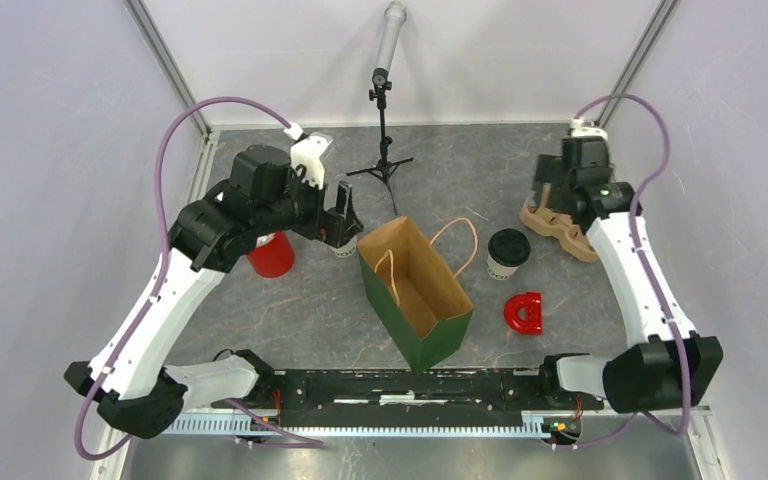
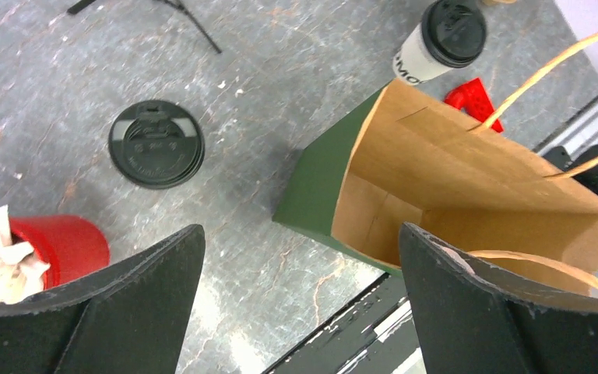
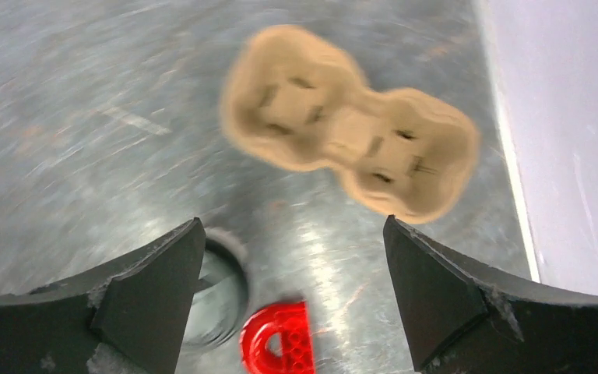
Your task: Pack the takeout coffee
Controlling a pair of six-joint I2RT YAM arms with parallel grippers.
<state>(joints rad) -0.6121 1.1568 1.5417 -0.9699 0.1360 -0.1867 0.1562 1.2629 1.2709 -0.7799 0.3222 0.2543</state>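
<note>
One takeout coffee [image 1: 508, 252], a cream cup with a black lid, stands just right of the green paper bag [image 1: 415, 300]. It also shows in the left wrist view [image 2: 444, 39] and as a blur in the right wrist view [image 3: 214, 292]. A second lidded cup [image 2: 156, 143] stands left of the bag, seen from above, partly under my left gripper [image 1: 343, 225]. The left gripper [image 2: 300, 230] is open and holds nothing, above the table beside the bag's open mouth [image 2: 467, 195]. My right gripper [image 3: 292, 220] is open and empty, hovering near the cardboard carrier [image 3: 350, 132].
A red cup [image 1: 272, 255] with white paper stands left of the left gripper. A red D-shaped piece [image 1: 525, 312] lies in front of the right-hand coffee. The brown carrier [image 1: 558, 225] sits at the back right. A microphone stand [image 1: 385, 165] stands at the back middle.
</note>
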